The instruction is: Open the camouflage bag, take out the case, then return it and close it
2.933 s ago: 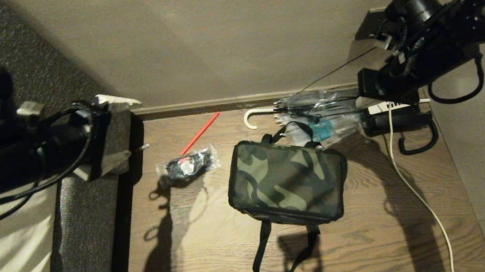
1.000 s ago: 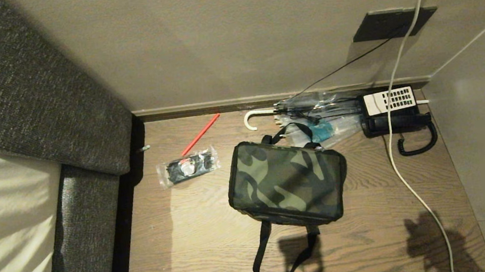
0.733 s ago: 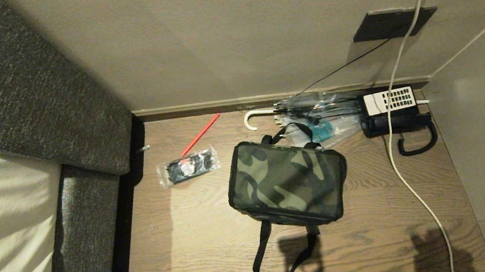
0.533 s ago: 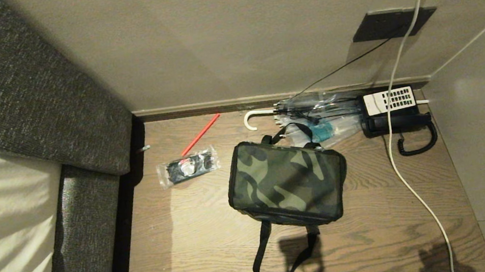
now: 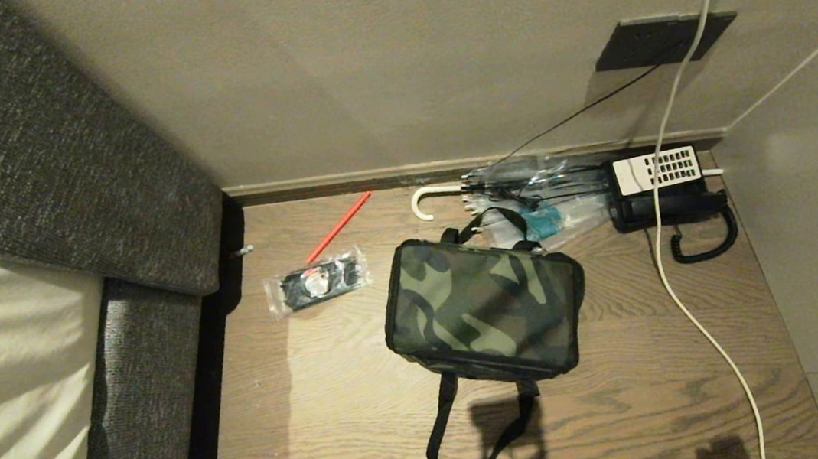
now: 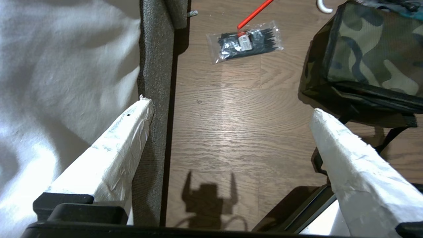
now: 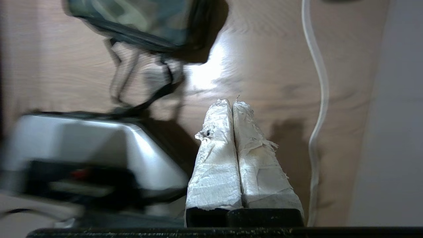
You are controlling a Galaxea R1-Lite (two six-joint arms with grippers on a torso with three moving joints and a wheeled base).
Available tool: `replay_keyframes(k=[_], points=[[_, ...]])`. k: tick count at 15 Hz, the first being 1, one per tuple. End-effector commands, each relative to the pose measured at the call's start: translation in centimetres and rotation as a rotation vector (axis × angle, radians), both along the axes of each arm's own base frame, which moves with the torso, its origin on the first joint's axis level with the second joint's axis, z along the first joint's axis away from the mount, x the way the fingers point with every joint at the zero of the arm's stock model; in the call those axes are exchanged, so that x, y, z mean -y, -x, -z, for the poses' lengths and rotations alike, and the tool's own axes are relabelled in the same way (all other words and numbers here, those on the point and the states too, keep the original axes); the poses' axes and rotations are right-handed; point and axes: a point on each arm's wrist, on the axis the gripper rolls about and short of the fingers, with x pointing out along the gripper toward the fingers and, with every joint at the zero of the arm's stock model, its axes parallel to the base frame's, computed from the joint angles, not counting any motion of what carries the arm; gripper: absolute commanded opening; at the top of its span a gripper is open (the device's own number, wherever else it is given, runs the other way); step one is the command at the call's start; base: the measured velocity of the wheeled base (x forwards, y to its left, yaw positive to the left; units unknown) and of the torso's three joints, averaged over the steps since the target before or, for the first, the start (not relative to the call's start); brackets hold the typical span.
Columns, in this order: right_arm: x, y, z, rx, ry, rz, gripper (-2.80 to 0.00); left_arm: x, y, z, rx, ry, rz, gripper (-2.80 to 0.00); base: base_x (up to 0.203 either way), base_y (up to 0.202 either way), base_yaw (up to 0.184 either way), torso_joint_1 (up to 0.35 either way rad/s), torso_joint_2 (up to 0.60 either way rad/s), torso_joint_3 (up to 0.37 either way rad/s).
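The camouflage bag lies closed on the wooden floor, its black strap handle trailing toward me. The case is hidden. Neither arm shows in the head view. In the left wrist view my left gripper hangs open and empty above bare floor, with the bag off to one side. In the right wrist view my right gripper is shut on nothing, its white-wrapped fingers pressed together above the floor near the bag's strap end.
A grey sofa with a pale cover fills the left. A clear packet of black items and a red stick lie left of the bag. An umbrella, a black telephone and a white cable sit by the wall.
Both arms, seen earlier at the picture's sides, have left the head view. The right arm's shadow has slid down to the floor's near edge. The bag has not moved.
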Motion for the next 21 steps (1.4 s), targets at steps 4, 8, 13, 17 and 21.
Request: replay_keyframes(k=[4,8,13,17,21], points=[[0.2,-0.4,2.7,0.357,0.051,0.082,-2.8,0.0,0.0,0.0,-0.005,0.0,0.0,0.0,0.0,0.0,0.0,0.0,0.0,0.0],[0.3,-0.5,3.7,0.256,-0.006,0.135,-2.8,0.0,0.0,0.0,-0.005,0.0,0.0,0.0,0.0,0.0,0.0,0.0,0.0,0.0],[0.3,-0.5,3.8,0.254,-0.007,0.135,-2.8,0.0,0.0,0.0,-0.005,0.0,0.0,0.0,0.0,0.0,0.0,0.0,0.0,0.0],[0.2,-0.5,3.8,0.257,0.003,0.13,-2.8,0.0,0.0,0.0,-0.005,0.0,0.0,0.0,0.0,0.0,0.0,0.0,0.0,0.0],[0.3,-0.5,3.8,0.257,0.003,0.131,-2.8,0.0,0.0,0.0,-0.005,0.0,0.0,0.0,0.0,0.0,0.0,0.0,0.0,0.0]])
